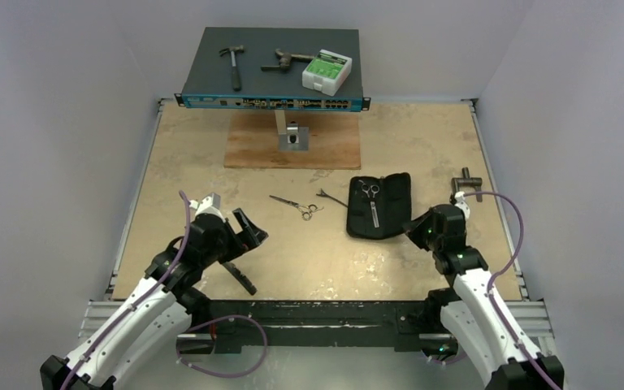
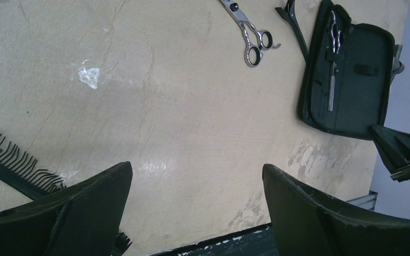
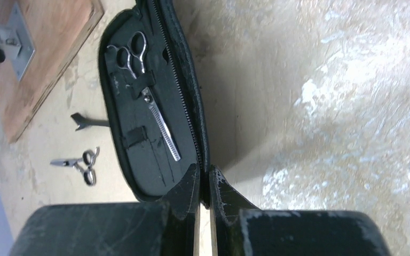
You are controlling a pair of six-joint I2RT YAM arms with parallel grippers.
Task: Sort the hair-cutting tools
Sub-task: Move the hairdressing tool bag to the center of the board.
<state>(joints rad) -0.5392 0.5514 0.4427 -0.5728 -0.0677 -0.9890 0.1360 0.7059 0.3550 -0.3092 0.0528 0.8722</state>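
The left end effector (image 2: pixel 196 168) hangs released, jaws spread wide, gripping nothing, above bare tabletop (image 2: pixel 165 112). The thing nearest it is the black comb (image 2: pixel 10 162), which in the left wrist view lies in the lower left corner, just beside the left-hand finger and partly hidden under it. Its long axis runs diagonally from the left edge down toward the bottom, teeth pointing to the upper right. The jaws do not straddle it; it sits off to their side, so I judge a sideways shift and a turn of the wrist are needed before any closing.

The loose scissors (image 2: pixel 251 40) lie in the upper middle of that view, well apart from the jaws, rings toward the lower right. The hair clip (image 2: pixel 294 26) lies just beside the open black case (image 2: pixel 352 80) in the upper right. A second pair of scissors (image 2: pixel 332 58) already lies inside the case.

The right end effector (image 3: pixel 204 178) is clenched on the case's near rim, seemingly pulling it along. The left arm is therefore the free one and the nearer to the comb and the loose scissors.
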